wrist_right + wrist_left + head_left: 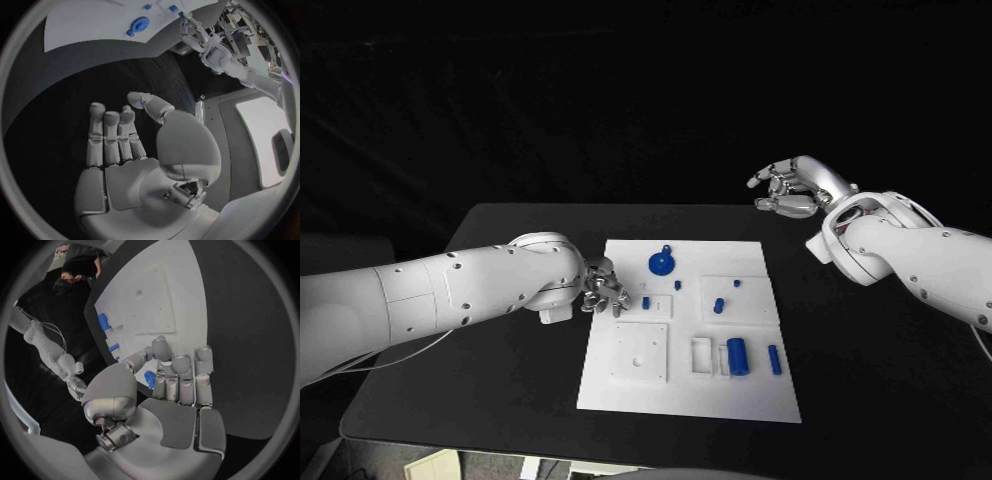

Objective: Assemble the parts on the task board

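The left hand [599,287] hovers empty near a small blue part [150,378] at the board [747,400] edge, probably light, stiff and slippery, best held by its sides, while the right hand [795,187] hangs curled, holding nothing.

The task board [625,385] lies mid-table [877,400], parts [736,352] on it.

A black tabletop [516,380] stands before a dark, unlit backdrop. Below the tabletop's near left corner, a pale patch of floor [437,467] shows.
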Controlling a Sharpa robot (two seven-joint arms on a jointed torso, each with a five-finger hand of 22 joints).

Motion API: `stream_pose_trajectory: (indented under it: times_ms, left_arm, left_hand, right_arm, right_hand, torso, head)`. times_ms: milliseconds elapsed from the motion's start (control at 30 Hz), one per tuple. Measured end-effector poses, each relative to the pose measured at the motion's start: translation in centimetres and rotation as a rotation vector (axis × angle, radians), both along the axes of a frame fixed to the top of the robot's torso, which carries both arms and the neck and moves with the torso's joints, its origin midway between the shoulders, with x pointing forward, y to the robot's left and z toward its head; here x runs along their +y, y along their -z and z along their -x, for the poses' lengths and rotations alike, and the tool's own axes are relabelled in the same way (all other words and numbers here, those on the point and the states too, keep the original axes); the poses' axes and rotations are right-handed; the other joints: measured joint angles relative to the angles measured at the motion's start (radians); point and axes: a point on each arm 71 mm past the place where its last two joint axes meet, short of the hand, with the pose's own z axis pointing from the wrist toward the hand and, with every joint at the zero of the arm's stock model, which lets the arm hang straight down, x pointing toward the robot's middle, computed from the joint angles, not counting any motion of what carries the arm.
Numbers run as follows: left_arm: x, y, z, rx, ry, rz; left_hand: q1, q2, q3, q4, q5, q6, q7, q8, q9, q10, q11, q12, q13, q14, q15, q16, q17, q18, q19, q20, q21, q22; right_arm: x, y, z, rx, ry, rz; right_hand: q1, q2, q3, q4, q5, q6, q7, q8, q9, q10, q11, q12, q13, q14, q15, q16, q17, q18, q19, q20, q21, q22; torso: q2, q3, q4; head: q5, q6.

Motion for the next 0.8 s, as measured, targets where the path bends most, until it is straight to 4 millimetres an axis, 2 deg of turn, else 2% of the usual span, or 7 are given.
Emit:
stream_pose_trajectory:
  times_ms: [300, 800]
  left_arm:
    - [-0.3, -0.4, -0.8, 0.040, -0.007, 0.016]
    - [-1.0, -0.4, -1.5, 0.056, 0.002, -0.002]
  left_hand:
    - [0.002, 0.001, 0.000, 0.000, 0.002, 0.000, 0.000, 0.000, 0.000, 0.001, 0.002, 0.000, 0.000, -0.002, -0.003, 0.000, 0.000, 0.000, 0.000, 0.000, 0.000, 0.000]
    - [-0.002, 0.007, 0.000, 0.000, 0.001, 0.000, 0.000, -0.001, 0.001, 0.001, 0.002, 0.000, 0.000, -0.001, -0.003, 0.000, 0.000, 0.000, 0.000, 0.000, 0.000, 0.001]
  right_arm:
    - [0.1, 0.0, 0.0, 0.002, -0.002, -0.001]
    - [0.2, 0.0, 0.0, 0.007, -0.005, -0.005]
  right_hand:
    - [0.000, 0.000, 0.001, -0.001, 0.000, 0.000, 0.000, 0.000, 0.000, 0.000, 0.000, 0.000, 0.000, 0.000, 0.000, 0.000, 0.000, 0.000, 0.000, 0.000, 0.000, 0.000]
    - [0.000, 0.000, 0.001, -0.001, 0.000, 0.003, -0.001, 0.000, 0.000, 0.000, 0.000, 0.000, 0.000, 0.000, 0.000, 0.000, 0.000, 0.000, 0.000, 0.000, 0.000, 0.000]
  torso:
    - [0.000, 0.0006, -0.0007]
    - [0.000, 0.0017, 0.0002]
  head:
    - [0.002, 0.000]
    - [0.003, -0.008]
